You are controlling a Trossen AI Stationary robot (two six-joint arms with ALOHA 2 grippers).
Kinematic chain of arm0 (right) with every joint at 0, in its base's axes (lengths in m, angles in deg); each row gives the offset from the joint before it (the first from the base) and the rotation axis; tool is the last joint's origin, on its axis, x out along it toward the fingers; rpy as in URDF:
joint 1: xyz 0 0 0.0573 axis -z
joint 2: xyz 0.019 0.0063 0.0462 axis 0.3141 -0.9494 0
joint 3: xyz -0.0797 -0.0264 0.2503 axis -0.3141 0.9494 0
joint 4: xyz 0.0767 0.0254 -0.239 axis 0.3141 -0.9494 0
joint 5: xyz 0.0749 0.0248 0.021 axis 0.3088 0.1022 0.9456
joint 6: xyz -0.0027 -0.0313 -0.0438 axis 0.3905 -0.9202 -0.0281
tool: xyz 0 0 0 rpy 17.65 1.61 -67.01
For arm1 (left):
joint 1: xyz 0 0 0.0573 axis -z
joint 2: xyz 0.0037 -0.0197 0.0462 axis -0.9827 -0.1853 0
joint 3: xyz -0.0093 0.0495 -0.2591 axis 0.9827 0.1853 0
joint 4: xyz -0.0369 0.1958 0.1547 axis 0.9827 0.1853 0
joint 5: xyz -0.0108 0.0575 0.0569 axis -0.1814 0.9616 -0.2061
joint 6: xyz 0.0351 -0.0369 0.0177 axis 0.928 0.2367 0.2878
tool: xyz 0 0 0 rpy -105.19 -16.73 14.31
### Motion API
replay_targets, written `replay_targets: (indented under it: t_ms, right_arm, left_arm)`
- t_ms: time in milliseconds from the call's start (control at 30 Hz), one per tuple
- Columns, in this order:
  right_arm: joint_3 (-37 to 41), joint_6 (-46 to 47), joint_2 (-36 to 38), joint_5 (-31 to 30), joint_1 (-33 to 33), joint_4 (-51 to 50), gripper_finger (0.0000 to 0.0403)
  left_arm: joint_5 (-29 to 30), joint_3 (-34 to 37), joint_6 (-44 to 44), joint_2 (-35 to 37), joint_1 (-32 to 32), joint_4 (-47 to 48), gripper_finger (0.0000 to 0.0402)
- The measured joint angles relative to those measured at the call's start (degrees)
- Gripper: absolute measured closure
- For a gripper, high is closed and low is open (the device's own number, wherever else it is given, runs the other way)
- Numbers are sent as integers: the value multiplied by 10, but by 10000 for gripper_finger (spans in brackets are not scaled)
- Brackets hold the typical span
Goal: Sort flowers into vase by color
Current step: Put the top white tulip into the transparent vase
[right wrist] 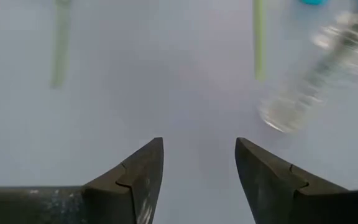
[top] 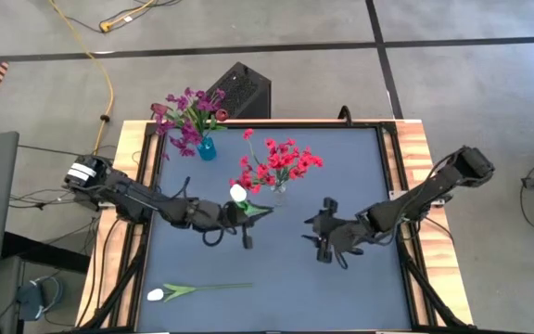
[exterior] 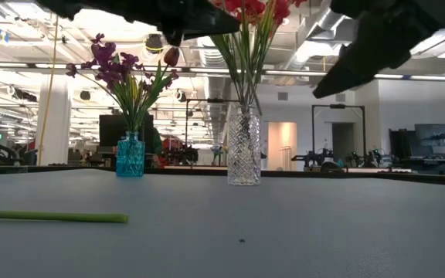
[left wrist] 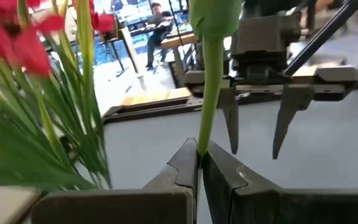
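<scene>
My left gripper (top: 247,221) hovers just near of the clear vase (top: 279,188) that holds red flowers (top: 281,162), and is shut on a white flower (top: 239,193) with a green stem and leaves. My right gripper (top: 315,237) is open over bare table to the right of that vase; its fingers (right wrist: 199,155) hold nothing. A blue vase (top: 207,148) with purple flowers (top: 184,116) stands near the far left corner. A second white flower (top: 197,290) lies flat on the table near the near left edge; the low view shows its stem (exterior: 52,217). My left gripper pinches the white flower's green stem (left wrist: 202,134) between its two fingers. The fingers come in about level from the table's left, and the stem runs across them. The flower is lifted clear of the table, with its bloom toward the far side.
The two vases stand apart on the dark table (top: 360,297), the clear one nearer the middle. The red blooms and leaves (left wrist: 36,93) crowd right beside my left gripper. My right gripper (left wrist: 260,124) faces it at short range. Wooden rails edge the table's left and right sides.
</scene>
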Motion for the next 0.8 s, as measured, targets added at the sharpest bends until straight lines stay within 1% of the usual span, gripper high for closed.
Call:
replay_targets:
  t_ms: [100, 233, 433, 633, 800]
  right_arm:
    - [0, 23, 0, -49, -15, -27, 181]
    - [0, 28, -10, -59, -22, -26, 181]
    - [0, 29, -29, -59, -18, -21, 182]
    - [0, 33, -39, -58, -17, -28, 182]
    - [0, 32, -39, -58, -17, -27, 182]
  left_arm:
    - [28, -34, 37, 0, -4, 54, 401]
    - [76, -62, 85, 0, -4, 93, 401]
    - [86, -78, 124, 0, -3, 100, 401]
    - [91, -104, 128, 0, -2, 168, 401]
    - [105, -111, 131, 0, -2, 183, 401]
